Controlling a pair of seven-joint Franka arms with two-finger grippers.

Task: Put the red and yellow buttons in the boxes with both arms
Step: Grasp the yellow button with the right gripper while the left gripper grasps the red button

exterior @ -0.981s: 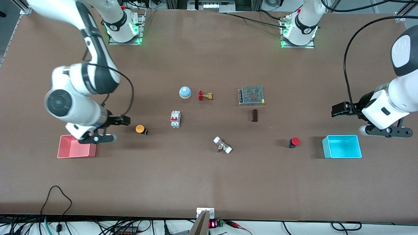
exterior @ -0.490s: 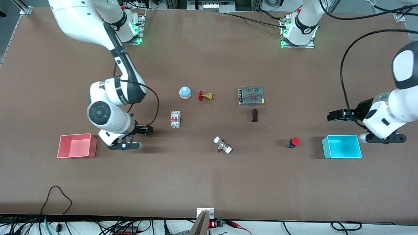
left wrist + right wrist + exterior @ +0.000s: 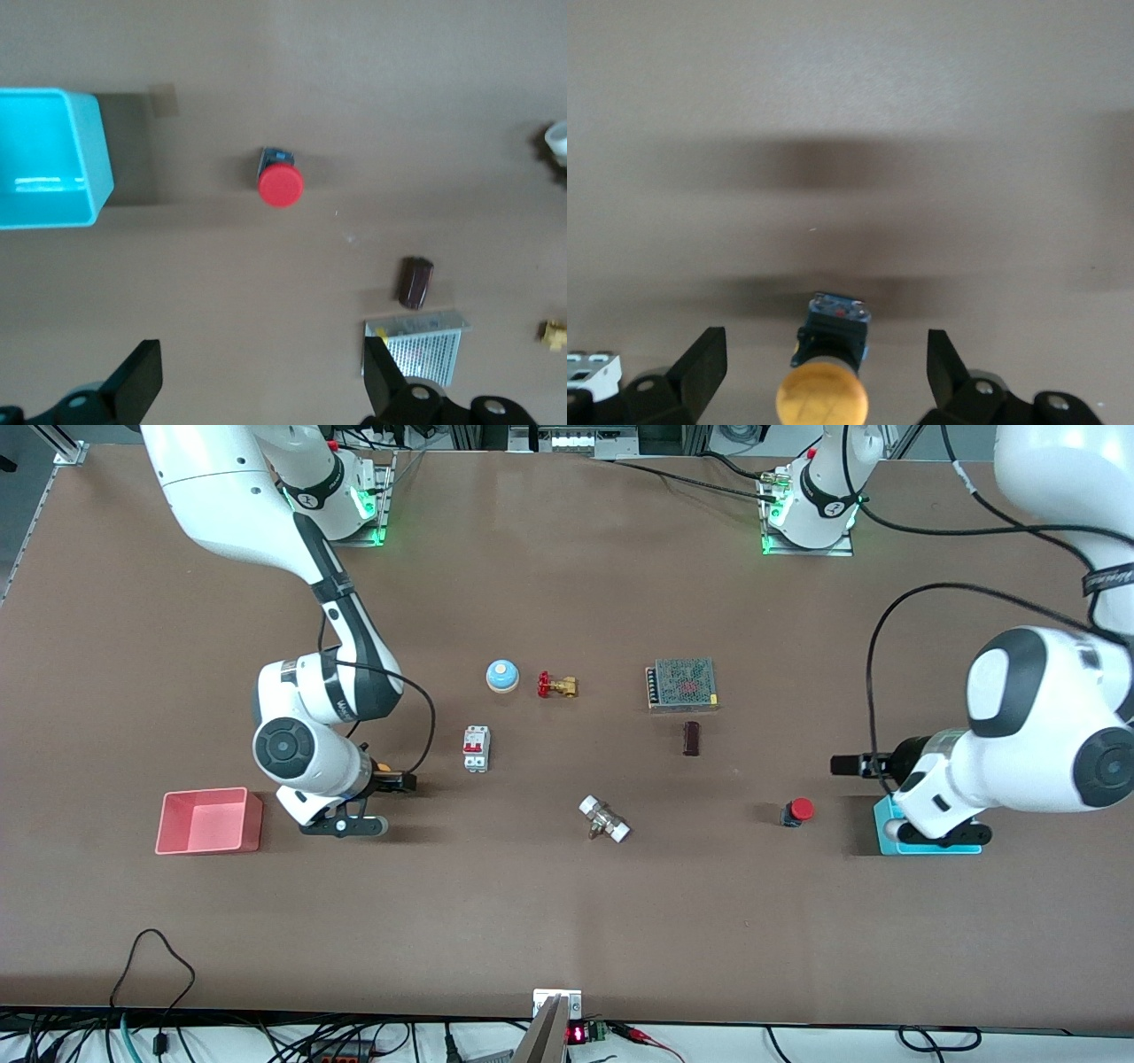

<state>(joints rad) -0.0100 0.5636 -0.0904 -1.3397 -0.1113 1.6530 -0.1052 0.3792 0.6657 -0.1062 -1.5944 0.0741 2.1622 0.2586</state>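
Note:
The yellow button point(image 3: 381, 765) lies on its side on the table, mostly hidden under my right gripper point(image 3: 396, 782). In the right wrist view the yellow button point(image 3: 823, 396) sits between the open fingers point(image 3: 700, 367), untouched. The pink box point(image 3: 211, 821) stands empty nearer the right arm's end. The red button point(image 3: 797, 811) lies beside the cyan box point(image 3: 884, 828), which my left arm partly hides. My left gripper point(image 3: 852, 764) is open and empty over the table by the cyan box. The left wrist view shows the red button point(image 3: 281, 184) and the cyan box point(image 3: 49, 159) ahead of its fingers point(image 3: 135, 382).
In mid-table are a blue-domed bell point(image 3: 502, 676), a red-handled brass valve point(image 3: 556, 685), a white circuit breaker point(image 3: 477, 748), a mesh power supply point(image 3: 682, 684), a dark brown cylinder point(image 3: 691, 739) and a white-ended fitting point(image 3: 604, 819).
My right gripper moved from over the pink box to the yellow button and now straddles it. My left arm swung toward the red button and now covers part of the cyan box.

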